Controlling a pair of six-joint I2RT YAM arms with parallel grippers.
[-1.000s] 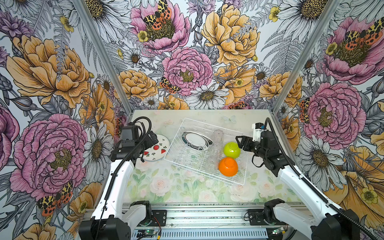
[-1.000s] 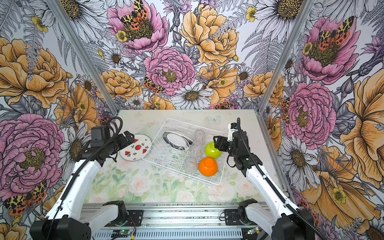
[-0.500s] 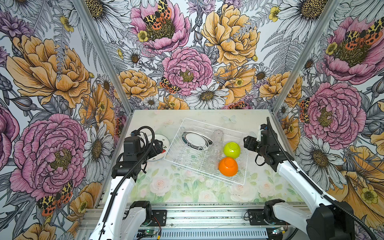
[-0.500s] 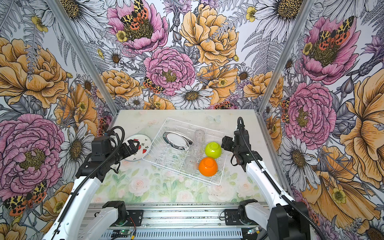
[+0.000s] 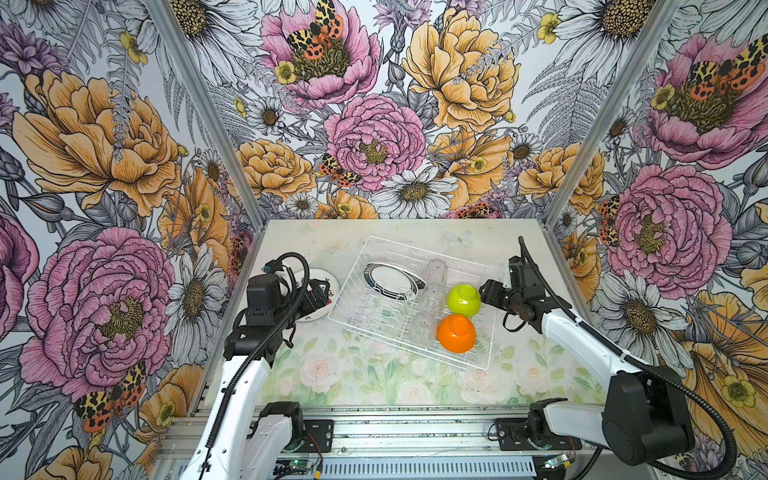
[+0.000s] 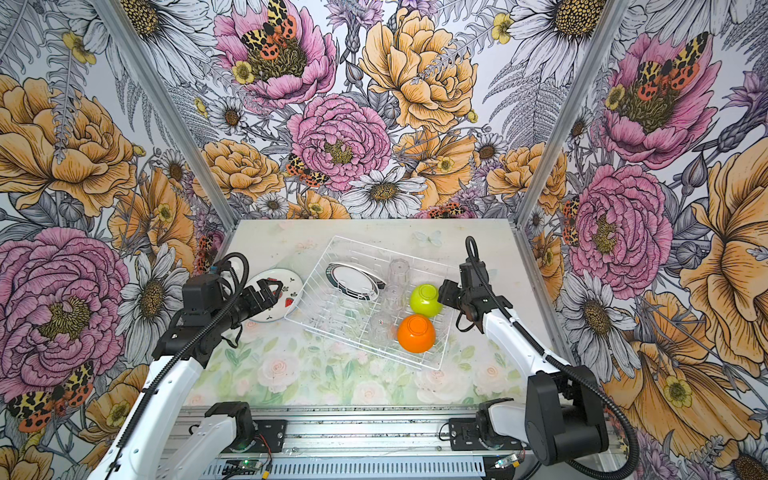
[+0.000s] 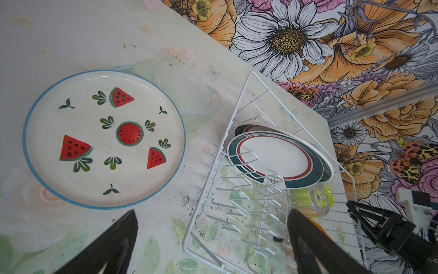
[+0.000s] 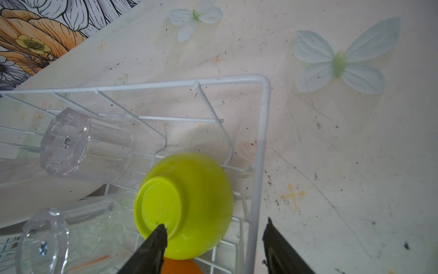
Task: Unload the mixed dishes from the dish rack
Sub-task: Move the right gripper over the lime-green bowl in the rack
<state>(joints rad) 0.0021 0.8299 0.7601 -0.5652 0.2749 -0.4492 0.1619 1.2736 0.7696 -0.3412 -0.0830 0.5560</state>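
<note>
Black fingers parted, the right gripper (image 8: 215, 224) stands partly open at the right side of the dish rack (image 8: 261, 142). One fingertip (image 8: 158, 237) lies over the base of the upturned lime-green bowl (image 8: 189, 189) and the other hangs outside the rack's wire wall, so the bowl's side and the wall sit between them. Whether either finger touches, I cannot tell; it grasps nothing. Its arm reaches in low from the right, wrist tipped down.

The left gripper (image 7: 212, 211) is spread wide and empty above the table (image 5: 374, 382), between the rack's left wall and the watermelon plate (image 7: 104, 140), which lies flat outside the rack. Its arm is bent at the elbow.

Inside the rack, the teal-and-red plate (image 7: 277, 159) leans among the prongs, clear tumblers (image 8: 87, 144) sit between it and the bowls, and the orange bowl (image 5: 456, 332) rests upturned just beside the green one
</note>
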